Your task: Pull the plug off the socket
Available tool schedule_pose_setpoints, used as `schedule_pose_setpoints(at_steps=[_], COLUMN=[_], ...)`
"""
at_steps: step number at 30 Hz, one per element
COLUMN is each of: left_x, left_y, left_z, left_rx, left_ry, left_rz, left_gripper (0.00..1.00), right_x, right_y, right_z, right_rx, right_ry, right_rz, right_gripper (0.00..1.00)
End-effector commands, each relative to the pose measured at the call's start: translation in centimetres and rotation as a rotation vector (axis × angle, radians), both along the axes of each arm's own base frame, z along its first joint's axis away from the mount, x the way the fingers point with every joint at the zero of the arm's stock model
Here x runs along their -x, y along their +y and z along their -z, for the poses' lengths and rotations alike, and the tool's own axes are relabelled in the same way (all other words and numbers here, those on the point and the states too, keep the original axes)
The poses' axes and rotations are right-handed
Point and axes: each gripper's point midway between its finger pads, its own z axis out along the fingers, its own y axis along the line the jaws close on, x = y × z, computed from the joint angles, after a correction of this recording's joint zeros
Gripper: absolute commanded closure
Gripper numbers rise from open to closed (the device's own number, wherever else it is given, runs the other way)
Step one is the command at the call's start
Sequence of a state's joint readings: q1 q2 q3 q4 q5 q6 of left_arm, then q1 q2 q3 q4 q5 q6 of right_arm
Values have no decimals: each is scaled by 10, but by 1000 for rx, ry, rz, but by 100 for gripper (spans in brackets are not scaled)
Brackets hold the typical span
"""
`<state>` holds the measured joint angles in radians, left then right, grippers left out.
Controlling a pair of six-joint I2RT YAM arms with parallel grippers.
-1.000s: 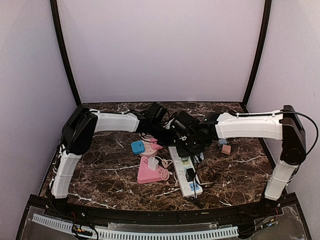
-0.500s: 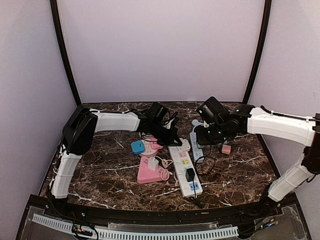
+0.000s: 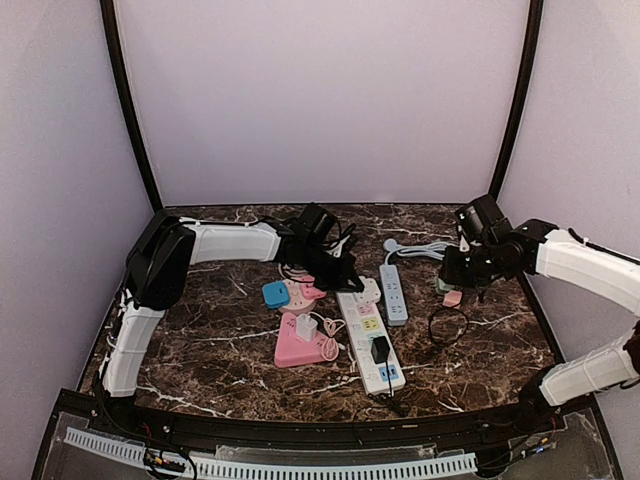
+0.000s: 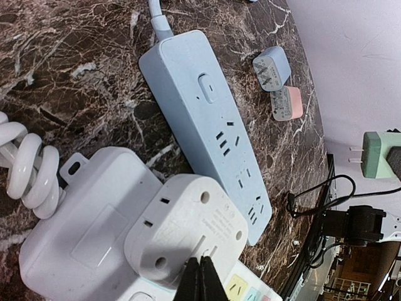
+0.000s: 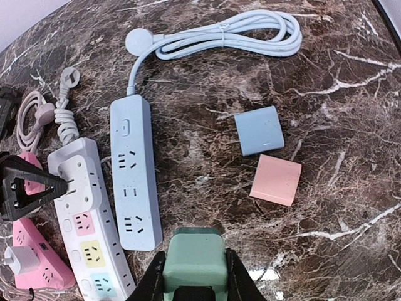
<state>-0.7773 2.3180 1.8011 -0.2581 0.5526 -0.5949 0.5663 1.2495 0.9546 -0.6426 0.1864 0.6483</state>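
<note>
My right gripper [image 5: 191,276] is shut on a green plug [image 5: 191,260], held in the air above the marble to the right of the light-blue power strip [image 5: 133,182]. The left wrist view shows the same plug [image 4: 372,155] hanging free with its prongs bare. Its black cable [image 3: 447,325] loops down to the table. The long white socket strip [image 3: 368,340] lies in the middle. My left gripper [image 4: 201,279] is shut, with its tips pressed on a white adapter [image 4: 188,226] at the strip's far end.
A small blue adapter [image 5: 259,130] and a pink one [image 5: 276,179] lie ahead of the right gripper. A pink triangular socket [image 3: 300,345] with a white charger sits left of the strip. A black plug [image 3: 380,350] stays in the white strip. Coiled cords lie at the back.
My right arm has swung from the white strip up and to the right, carrying the green plug and its black cable. The left arm has stayed put.
</note>
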Motion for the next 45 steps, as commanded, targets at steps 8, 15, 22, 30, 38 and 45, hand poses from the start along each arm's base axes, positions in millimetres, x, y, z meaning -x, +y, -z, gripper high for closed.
schedule_pose_setpoints(at_steps=[8,15,22,30,38,45], left_x=[8,7,8,9,8,8], left_y=[13,12,12,10,10,10], left_z=[24,21,21,20,17,14], left_rx=[-96,-89,-90,-82,-78,-76], left_ry=[68,68,71,77,76,70], left_rz=[-12,-12,-12,-10,-11,-11], left_gripper=[100,100,100,100,100,100], right_x=[8,9,9,-10,-32,-43], right_y=[3,-14,-37,-61,-78,-90], right_z=[37,65,89,94,92,85], right_rx=[-319,-420,-464,-477,-462,-425], right_ry=[65,96,121,90,61,45], right_rz=[-20,51,155,235,260,265], right_gripper=[92,92,90,77,60,49])
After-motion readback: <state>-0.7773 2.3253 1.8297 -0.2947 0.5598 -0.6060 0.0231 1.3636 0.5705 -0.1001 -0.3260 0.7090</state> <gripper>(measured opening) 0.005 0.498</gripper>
